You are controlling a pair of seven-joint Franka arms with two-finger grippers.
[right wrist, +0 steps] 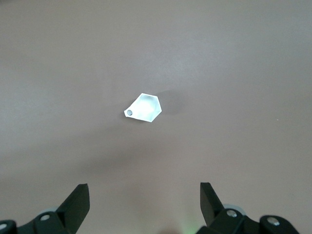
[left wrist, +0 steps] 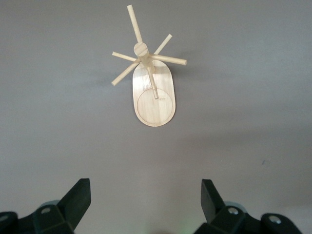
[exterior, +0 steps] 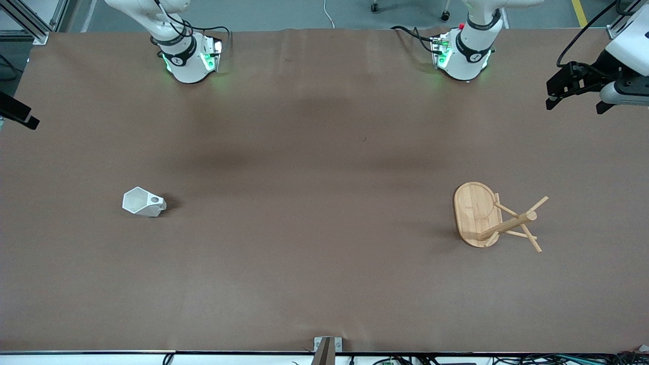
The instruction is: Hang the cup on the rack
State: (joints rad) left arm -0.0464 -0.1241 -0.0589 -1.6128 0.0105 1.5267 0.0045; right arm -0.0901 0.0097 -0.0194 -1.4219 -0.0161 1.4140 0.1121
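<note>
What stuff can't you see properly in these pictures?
- Right hand: front view cuts it off at the edge; only its wrist view shows its open fingertips.
- Left hand: front view's edge crops the arm.
- Cup: inside washed out white by glare in the right wrist view.
- Rack: pegs overlap in front view, so their number is unclear.

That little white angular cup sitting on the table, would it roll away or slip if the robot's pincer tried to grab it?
The cup probably won't roll: its flat facets and hexagonal rim should stop it quickly. It looks small and thin-walled, so likely light and easily nudged along the smooth brown table. Its tapering sides might let it slip in a squeeze; the pierced tab looks easier to hold.
</note>
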